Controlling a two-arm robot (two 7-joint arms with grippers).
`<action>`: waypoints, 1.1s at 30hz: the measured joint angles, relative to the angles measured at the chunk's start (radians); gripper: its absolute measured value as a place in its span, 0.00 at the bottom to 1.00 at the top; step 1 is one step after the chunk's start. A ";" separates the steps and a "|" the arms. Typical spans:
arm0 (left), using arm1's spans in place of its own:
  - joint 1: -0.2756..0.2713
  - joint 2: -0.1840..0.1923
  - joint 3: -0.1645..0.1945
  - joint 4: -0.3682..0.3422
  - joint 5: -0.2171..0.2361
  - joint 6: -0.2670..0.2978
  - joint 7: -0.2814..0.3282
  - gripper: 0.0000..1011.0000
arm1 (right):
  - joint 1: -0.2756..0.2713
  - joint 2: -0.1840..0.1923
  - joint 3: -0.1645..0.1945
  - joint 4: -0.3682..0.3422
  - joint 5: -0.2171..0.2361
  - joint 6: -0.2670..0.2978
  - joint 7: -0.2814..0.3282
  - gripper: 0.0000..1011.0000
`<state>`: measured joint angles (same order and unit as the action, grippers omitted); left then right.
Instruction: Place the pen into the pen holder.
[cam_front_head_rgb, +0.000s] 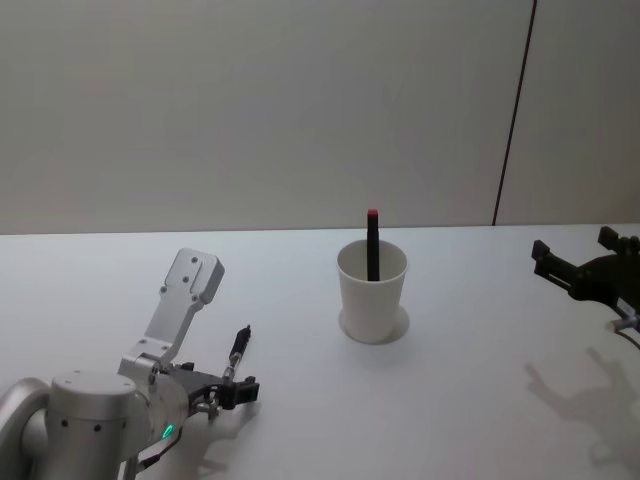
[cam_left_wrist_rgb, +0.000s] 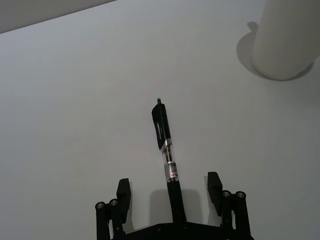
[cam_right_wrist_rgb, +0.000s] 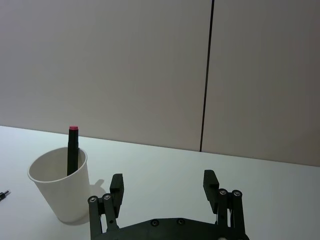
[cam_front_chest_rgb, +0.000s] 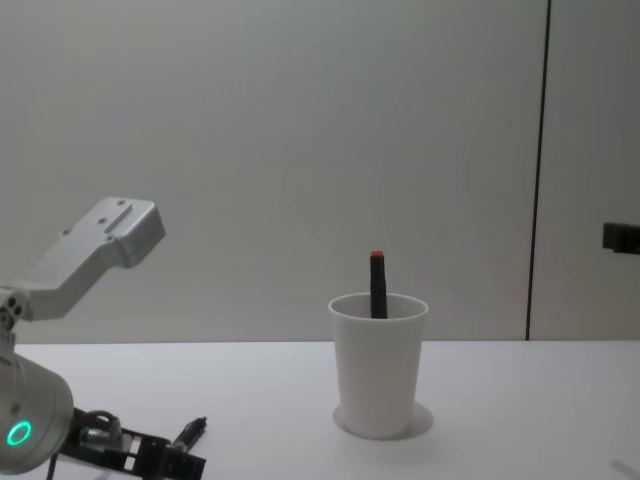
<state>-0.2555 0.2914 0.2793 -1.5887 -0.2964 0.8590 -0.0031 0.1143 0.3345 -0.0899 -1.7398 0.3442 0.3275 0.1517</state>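
The pen (cam_left_wrist_rgb: 167, 150) lies flat on the table (cam_left_wrist_rgb: 75, 100), left of the cup (cam_front_head_rgb: 372, 295) and nearer the robot. It sits between the wide-spread fingers of the left gripper (cam_left_wrist_rgb: 169, 187), touching neither. A red-tipped marker (cam_front_head_rgb: 372, 245) stands in the cup. The right gripper (cam_right_wrist_rgb: 165, 182) hovers right of the cup, also spread wide.

My head camera looks forward and down over the desk (cam_front_head_rgb: 480, 400) to the wall (cam_front_head_rgb: 250, 100); my chest camera sits lower, side-on; both share the pen holder (cam_front_head_rgb: 372, 300) mid-desk; my left wrist camera looks steeply down, close to the desk; my right wrist camera faces level, catching the same pen holder.
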 joint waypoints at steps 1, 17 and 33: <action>0.000 0.000 -0.001 0.001 0.000 -0.001 -0.001 0.98 | 0.000 0.000 0.000 0.000 0.000 0.000 0.000 0.99; 0.003 0.000 -0.008 0.007 0.021 0.003 -0.018 0.55 | 0.000 0.000 0.000 0.000 0.000 0.000 0.000 0.99; 0.000 0.001 -0.008 0.012 0.059 0.031 -0.053 0.13 | 0.000 0.000 0.000 0.000 0.000 0.000 0.000 0.99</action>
<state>-0.2557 0.2923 0.2716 -1.5771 -0.2379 0.8899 -0.0561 0.1143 0.3345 -0.0900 -1.7397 0.3442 0.3275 0.1517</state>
